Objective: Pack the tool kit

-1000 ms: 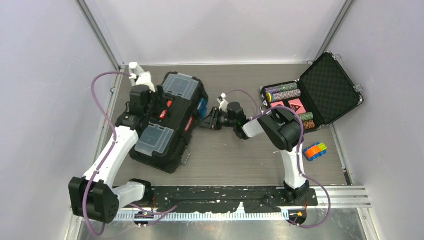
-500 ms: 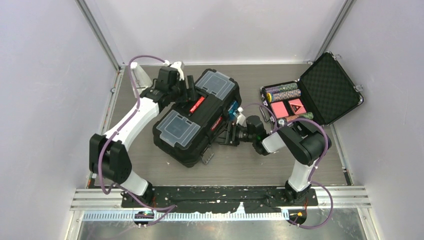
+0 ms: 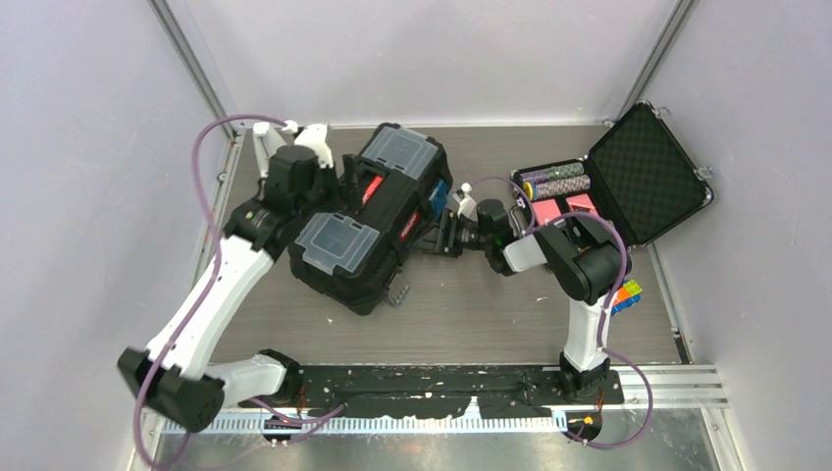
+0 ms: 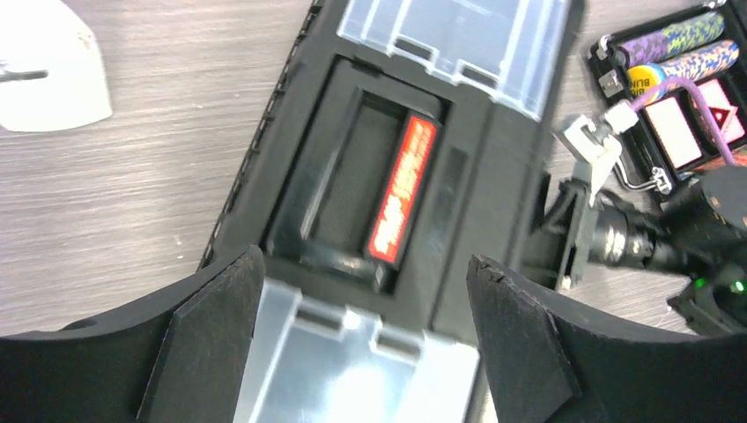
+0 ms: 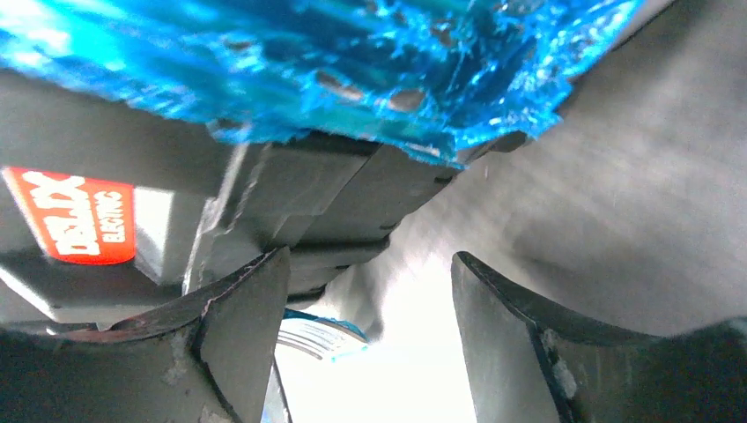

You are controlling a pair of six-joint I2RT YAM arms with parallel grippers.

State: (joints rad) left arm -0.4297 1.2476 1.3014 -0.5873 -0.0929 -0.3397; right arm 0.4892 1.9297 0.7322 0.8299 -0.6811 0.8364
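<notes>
Toolbox (image 3: 365,231) has its lid down and sits diagonal on the table (image 3: 471,304), left of centre, with its far corner near the back edge.

Left gripper (image 4: 363,264): fingers (image 4: 207,344) wide apart above the lid, clamping nothing. Red-labelled handle (image 4: 401,189) lies flat in its recess just ahead of the gap. One clear lid compartment (image 4: 458,35) is well ahead of the tips, the other (image 4: 343,370) under the gap. Contact with the lid: can't tell.

Right gripper (image 5: 370,260): fingers (image 5: 242,330) apart with nothing between them, nosed up to the toolbox's side wall. Blue latch (image 5: 352,62) is just above the tips. A red label (image 5: 75,216) sits off the left-hand finger. Touching or not: can't tell, the view is blurred.

Room: bare table shows between and beside the right fingers, and along the toolbox's near edge down to the arm bases. Behind the right wrist the open poker chip case (image 3: 648,167) is near. A coloured cube (image 3: 628,292) lies just beside the right arm.
</notes>
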